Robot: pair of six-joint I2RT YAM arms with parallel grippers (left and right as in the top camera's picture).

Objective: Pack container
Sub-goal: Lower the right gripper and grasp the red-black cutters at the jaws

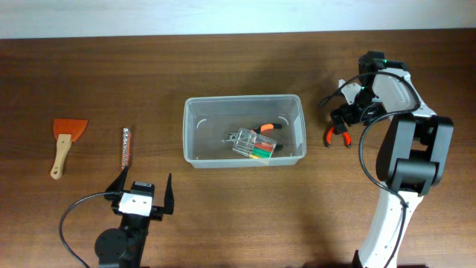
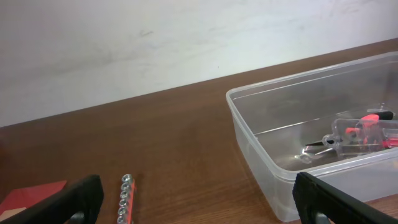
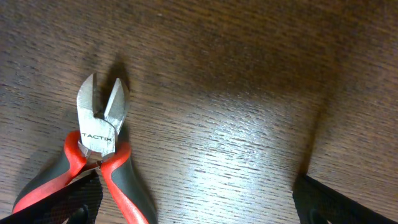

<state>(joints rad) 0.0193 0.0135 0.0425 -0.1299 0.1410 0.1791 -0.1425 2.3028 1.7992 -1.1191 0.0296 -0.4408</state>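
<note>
The clear plastic container [image 1: 190, 134] stands mid-table. It holds a small clear case of coloured bits [image 1: 255, 147] and an orange-handled tool [image 1: 266, 128]. It also shows at the right of the left wrist view [image 2: 255, 134]. Red-and-black cutters [image 1: 338, 136] lie on the table to its right. My right gripper [image 1: 348, 119] is open and low over them. In the right wrist view the cutters [image 3: 98, 140] lie at the left, by the left finger, and the gripper [image 3: 199, 208] holds nothing. My left gripper [image 1: 143, 190] is open and empty near the front edge, also seen in its wrist view [image 2: 202, 208].
A strip of metal sockets [image 1: 126, 147] lies left of the container, just ahead of the left gripper [image 2: 125, 198]. An orange scraper with a wooden handle [image 1: 65, 143] lies further left; its blade [image 2: 31, 196] shows in the left wrist view. A pale wall runs behind the table.
</note>
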